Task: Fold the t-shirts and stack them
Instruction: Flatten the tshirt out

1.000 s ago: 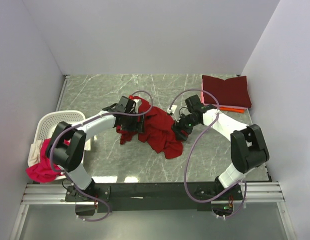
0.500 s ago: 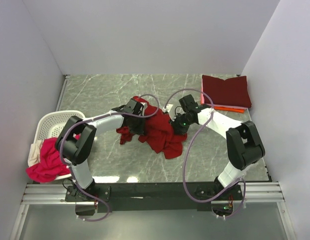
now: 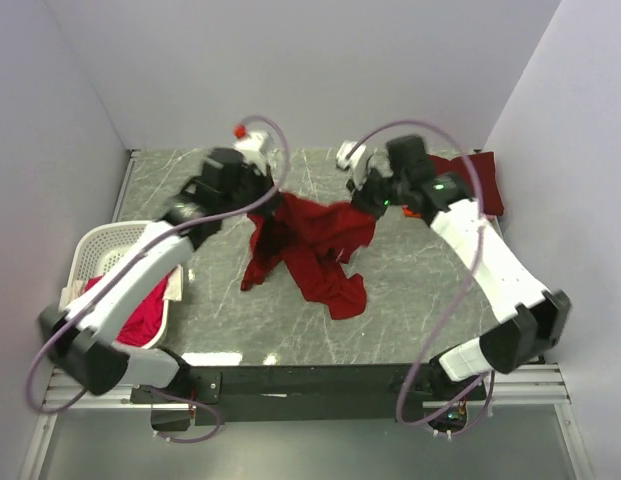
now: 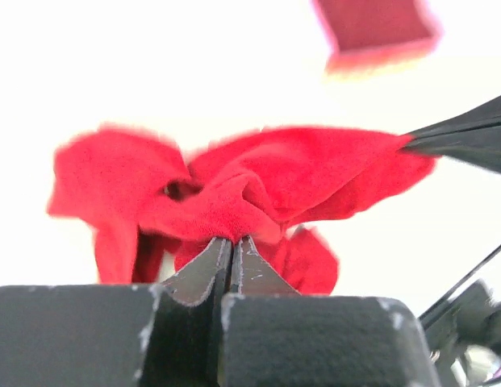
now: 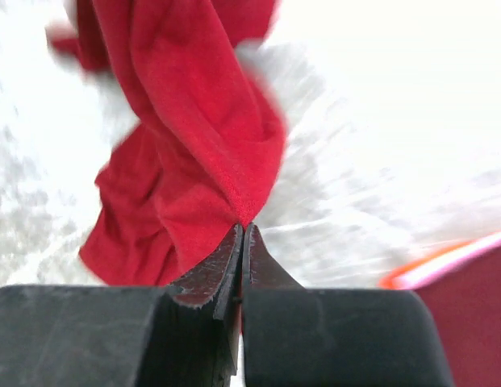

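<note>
Magenta-pink shirt [image 3: 140, 315] in basket [image 3: 95, 250], left edge of table [image 3: 190, 180]. Dark red shirt [image 3: 310, 245] mid-table, tail on surface, top strung between grippers. Left gripper [image 4: 232, 250] clenched on one bunch, right gripper [image 5: 240, 242] pinching other. Folded maroon shirt [image 3: 482, 185] atop orange shirt [image 5: 411, 270], far right corner.

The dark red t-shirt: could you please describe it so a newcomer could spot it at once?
Start at the grey marble table, between the two arms. The dark red t-shirt hangs there crumpled, pinched by the left gripper and the right gripper. Unlike the folded maroon shirt in the far right corner, it is unfolded and held up.
</note>
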{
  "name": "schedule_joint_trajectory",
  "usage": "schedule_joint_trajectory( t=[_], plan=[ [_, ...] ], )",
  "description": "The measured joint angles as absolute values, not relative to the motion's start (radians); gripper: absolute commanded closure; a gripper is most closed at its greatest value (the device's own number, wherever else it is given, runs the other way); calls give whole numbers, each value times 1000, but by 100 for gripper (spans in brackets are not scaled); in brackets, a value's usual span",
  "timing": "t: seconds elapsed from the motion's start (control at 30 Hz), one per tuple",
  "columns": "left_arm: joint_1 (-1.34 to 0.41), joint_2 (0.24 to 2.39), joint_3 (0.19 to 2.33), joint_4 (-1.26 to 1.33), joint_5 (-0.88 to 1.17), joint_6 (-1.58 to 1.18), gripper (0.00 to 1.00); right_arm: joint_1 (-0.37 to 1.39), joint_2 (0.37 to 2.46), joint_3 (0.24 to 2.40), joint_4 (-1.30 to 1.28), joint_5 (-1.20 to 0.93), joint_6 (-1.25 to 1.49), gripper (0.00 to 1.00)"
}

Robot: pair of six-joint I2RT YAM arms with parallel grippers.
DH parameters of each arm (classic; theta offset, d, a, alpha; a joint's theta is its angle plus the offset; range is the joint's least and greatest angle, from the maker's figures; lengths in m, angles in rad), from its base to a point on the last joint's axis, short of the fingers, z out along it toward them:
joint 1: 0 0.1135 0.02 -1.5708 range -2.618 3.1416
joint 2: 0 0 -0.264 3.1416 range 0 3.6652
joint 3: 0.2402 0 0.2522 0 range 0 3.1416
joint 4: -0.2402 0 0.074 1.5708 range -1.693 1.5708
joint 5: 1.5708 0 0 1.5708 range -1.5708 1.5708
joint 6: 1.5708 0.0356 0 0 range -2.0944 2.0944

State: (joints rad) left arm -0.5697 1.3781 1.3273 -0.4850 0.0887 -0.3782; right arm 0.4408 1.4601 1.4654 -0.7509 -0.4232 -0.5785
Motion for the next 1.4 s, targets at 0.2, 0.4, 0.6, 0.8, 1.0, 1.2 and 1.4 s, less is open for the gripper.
schedule_joint_trajectory(
  t=[0.2, 0.4, 0.6, 0.8, 1.0, 1.2, 1.4],
  plan=[
    [-570, 1172, 1586, -473, 56, -286, 100, 441, 1351, 1780, -842, -421, -581, 100],
    [-576, 1011, 1710, -368, 165, -250, 100, 448, 1256, 2013, -884, -513, -559, 100],
    [-578, 974, 1737, -232, 344, -279, 100, 454, 1176, 2187, -905, -590, -515, 100],
    [-580, 1041, 1727, -130, 342, -319, 100, 453, 1150, 2223, -871, -543, -483, 100],
    [-518, 1144, 1530, 1, 137, -383, 100, 428, 1193, 1857, -678, -421, -461, 100],
    [-293, 1608, 1549, 96, 171, -542, 66, 339, 1596, 1702, -448, -300, -401, 77],
    [-234, 2374, 2287, -159, 247, -583, 5, 261, 2167, 2012, -441, -93, -320, 49]
  ],
)
